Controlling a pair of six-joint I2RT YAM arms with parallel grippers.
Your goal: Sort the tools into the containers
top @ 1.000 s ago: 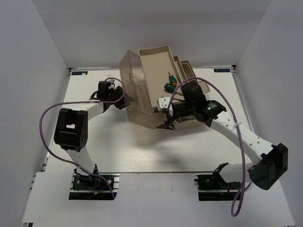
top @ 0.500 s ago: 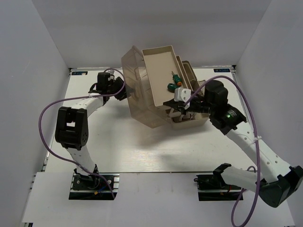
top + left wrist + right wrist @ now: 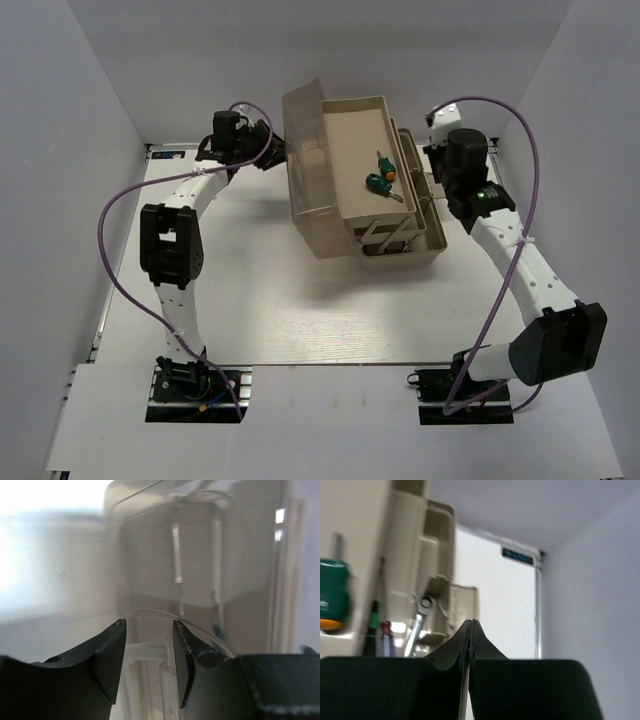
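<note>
The fold-out toolbox [image 3: 365, 185] sits toward the back of the white tabletop [image 3: 270, 310], two green-handled screwdrivers [image 3: 381, 174] lying in its top tray. The left claw [image 3: 149, 650] is partly open against the translucent lid's [image 3: 308, 165] outer face; the right claw [image 3: 470, 630], pressed closed and empty, hovers beside the box's right side. Plain white walls [image 3: 70, 150] enclose the tabletop.

No text can be read — the table's blue corner labels [image 3: 472, 148] (far edge) are blurred.

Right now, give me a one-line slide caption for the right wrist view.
Shut right tool beside the fold-out toolbox, a green-handled screwdriver and silver wrench in its trays.
</note>
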